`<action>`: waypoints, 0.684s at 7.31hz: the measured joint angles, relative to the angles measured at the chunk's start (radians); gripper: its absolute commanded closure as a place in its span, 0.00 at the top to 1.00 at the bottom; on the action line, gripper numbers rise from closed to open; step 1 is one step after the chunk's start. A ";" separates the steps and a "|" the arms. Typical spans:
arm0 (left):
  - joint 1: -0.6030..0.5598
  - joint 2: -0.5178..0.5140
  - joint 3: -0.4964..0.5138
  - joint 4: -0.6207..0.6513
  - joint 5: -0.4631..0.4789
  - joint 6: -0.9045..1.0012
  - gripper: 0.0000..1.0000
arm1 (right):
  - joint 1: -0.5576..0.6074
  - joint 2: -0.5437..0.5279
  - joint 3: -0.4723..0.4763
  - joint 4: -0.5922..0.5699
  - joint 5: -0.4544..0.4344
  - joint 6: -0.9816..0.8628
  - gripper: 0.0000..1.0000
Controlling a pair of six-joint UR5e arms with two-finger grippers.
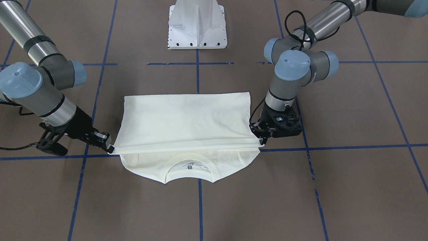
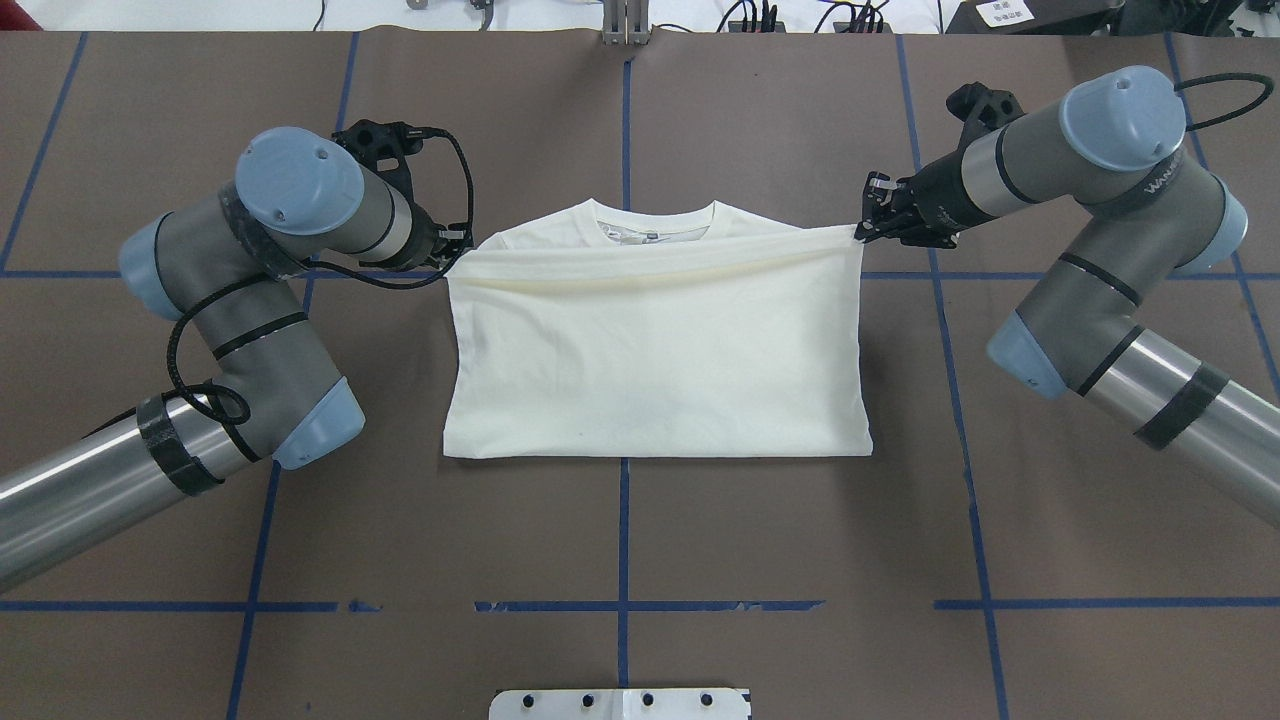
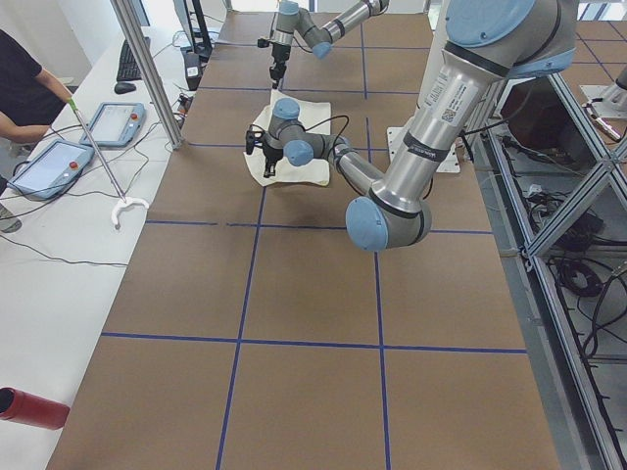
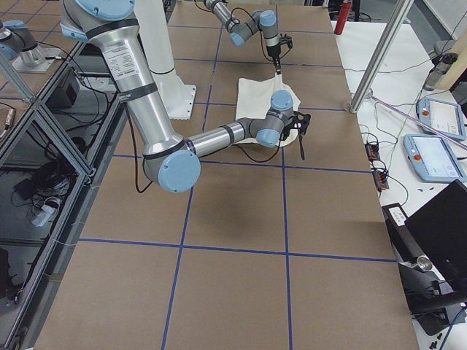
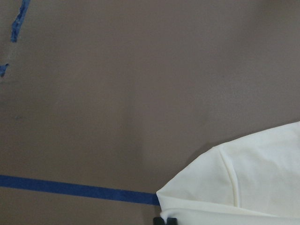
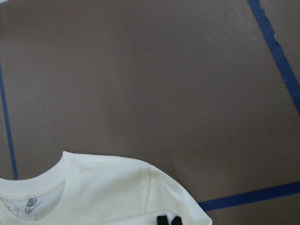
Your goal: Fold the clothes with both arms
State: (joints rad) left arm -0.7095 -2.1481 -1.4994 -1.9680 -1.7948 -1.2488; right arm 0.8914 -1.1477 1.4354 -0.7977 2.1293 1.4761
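The cream-white T-shirt (image 2: 655,340) lies in the middle of the desk (image 2: 700,560), about midway between its left and right edges, folded in half. The fold runs along the side toward the robot's edge, and the collar (image 2: 652,212) points toward the far edge, where the operators' side is. The upper layer shows a plain cream surface and stops short of the collar, so the neckline and shoulders stay uncovered beyond it.

The left gripper (image 2: 447,262) is pressed together on the left end of that upper layer's free edge, just beside the shoulder. The right gripper (image 2: 862,230) pinches the right end the same way. The edge runs nearly straight and taut between them. In each wrist view the black fingertips (image 6: 168,220) sit close together at the bottom of the frame, against the cloth.

Both arms reach in low from the desk's left and right sides. Blue tape lines (image 2: 623,520) cross the brown surface, one passing under the shirt. The white mounting base (image 1: 198,26) stands at the robot's edge.
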 measured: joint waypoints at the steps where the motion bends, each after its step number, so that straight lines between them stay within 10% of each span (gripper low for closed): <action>1: 0.000 -0.007 0.002 -0.001 0.000 -0.014 0.00 | -0.001 0.006 -0.002 -0.001 0.000 0.000 0.00; 2: 0.000 -0.014 0.004 -0.002 0.000 -0.038 0.00 | -0.002 0.012 -0.006 -0.003 0.000 0.000 0.36; 3: 0.000 -0.019 0.006 -0.003 0.000 -0.051 0.34 | -0.004 0.017 -0.013 -0.004 0.000 -0.001 0.99; 5: 0.001 -0.026 0.010 -0.002 0.000 -0.060 1.00 | -0.011 0.021 -0.034 0.001 -0.001 0.000 1.00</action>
State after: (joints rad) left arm -0.7089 -2.1742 -1.4898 -1.9702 -1.7947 -1.3090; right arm 0.8807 -1.1270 1.4015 -0.7969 2.1285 1.4760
